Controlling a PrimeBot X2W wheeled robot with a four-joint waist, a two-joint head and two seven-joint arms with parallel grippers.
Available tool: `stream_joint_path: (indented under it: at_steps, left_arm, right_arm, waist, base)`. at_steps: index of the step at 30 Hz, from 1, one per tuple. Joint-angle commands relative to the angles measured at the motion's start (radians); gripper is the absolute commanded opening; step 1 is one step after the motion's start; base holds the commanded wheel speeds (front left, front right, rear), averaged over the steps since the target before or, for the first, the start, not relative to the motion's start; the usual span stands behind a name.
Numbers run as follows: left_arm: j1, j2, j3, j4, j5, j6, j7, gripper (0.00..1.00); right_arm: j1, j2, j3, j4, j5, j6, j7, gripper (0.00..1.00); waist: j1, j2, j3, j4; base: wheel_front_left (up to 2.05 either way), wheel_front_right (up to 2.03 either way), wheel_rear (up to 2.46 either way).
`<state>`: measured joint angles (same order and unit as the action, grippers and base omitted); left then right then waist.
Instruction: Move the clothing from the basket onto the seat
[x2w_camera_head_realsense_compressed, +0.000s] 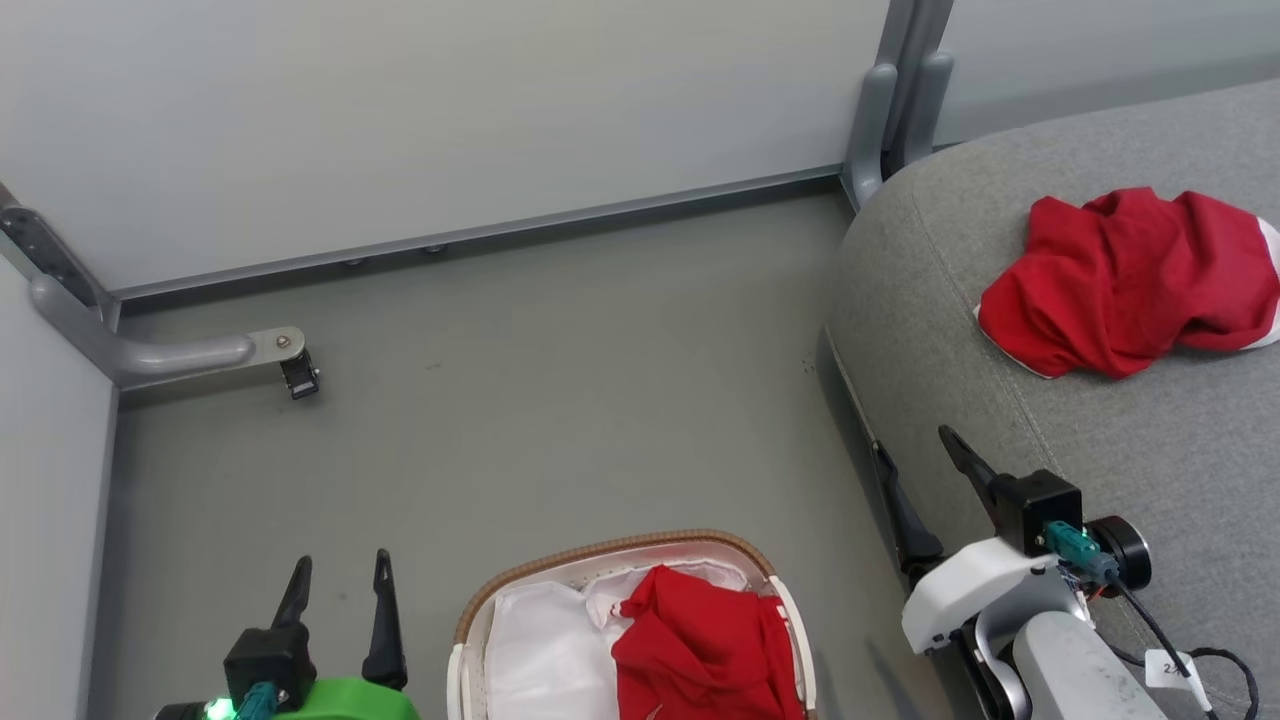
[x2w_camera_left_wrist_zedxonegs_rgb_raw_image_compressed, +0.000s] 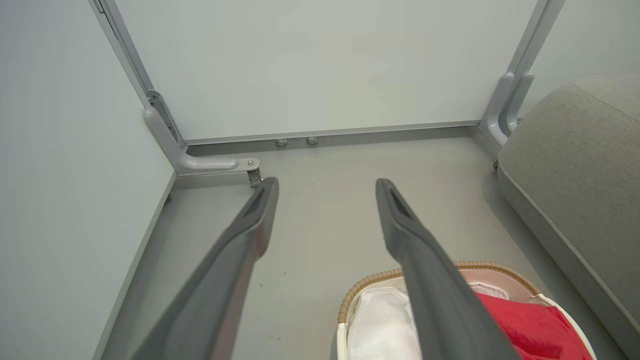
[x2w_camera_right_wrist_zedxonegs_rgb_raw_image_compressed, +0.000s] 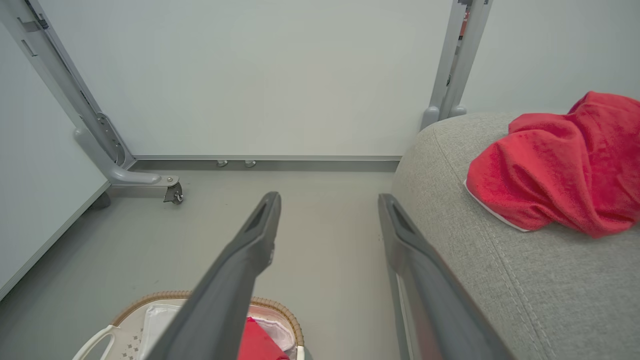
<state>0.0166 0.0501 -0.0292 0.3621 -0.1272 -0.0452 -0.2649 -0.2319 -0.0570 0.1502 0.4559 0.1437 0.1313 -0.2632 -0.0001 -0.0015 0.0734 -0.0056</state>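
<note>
Head view: clothing (x2w_camera_head_realsense_compressed: 705, 650) in the basket (x2w_camera_head_realsense_compressed: 620, 542) lies between left fingers (x2w_camera_head_realsense_compressed: 383, 605) and right fingers (x2w_camera_head_realsense_compressed: 968, 466), both spread, empty.

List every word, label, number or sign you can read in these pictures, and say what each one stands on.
"2...": small white paper tag beside the pale right forearm; only a leading "2" seems legible, the rest is too small to read.
None readable on the crumpled red fabric garments, the oval white plastic basket with its brown woven rim, or the grey woven-fabric seat cushion.
</note>
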Motion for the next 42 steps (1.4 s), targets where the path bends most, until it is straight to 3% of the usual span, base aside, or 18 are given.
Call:
stream_joint_path:
  at_steps: [1,12,22,29,42]
  left_arm:
    - [-0.028,0.002,-0.016,0.004,-0.013,-0.005,0.001,1.00]
    - [-0.209,0.002,-0.214,0.117,-0.072,-0.030,0.001,1.00]
    - [-0.391,0.004,-0.380,0.352,-0.134,-0.062,0.001,1.00]
    - [-0.510,0.004,-0.557,0.552,-0.154,-0.086,0.001,1.00]
    - [-0.626,0.023,-0.871,0.685,-0.200,-0.086,0.001,1.00]
  right_arm:
    - [-0.017,-0.007,0.001,-0.011,0.006,-0.001,-0.002,1.00]
    - [-0.147,-0.019,0.004,-0.116,0.017,-0.001,-0.002,1.00]
    - [-0.224,-0.010,0.004,-0.206,0.022,-0.001,-0.002,1.00]
    - [-0.244,-0.004,-0.012,-0.226,0.027,-0.001,-0.002,1.00]
    - [-0.269,0.004,-0.019,-0.243,0.026,-0.001,-0.002,1.00]
  waist:
    - [0.0001,0.0015,0.043,-0.019]
    - [0.0001,0.0015,0.256,-0.129]
    - [0.0001,0.0015,0.453,-0.231]
    - [0.0001,0.0015,0.533,-0.267]
    - [0.0001,0.0015,0.618,-0.279]
  base:
    - [0.00,0.00,0.00]
    - [0.00,0.00,0.00]
    - [0.00,0.00,0.00]
    - [0.00,0.00,0.00]
    - [0.00,0.00,0.00]
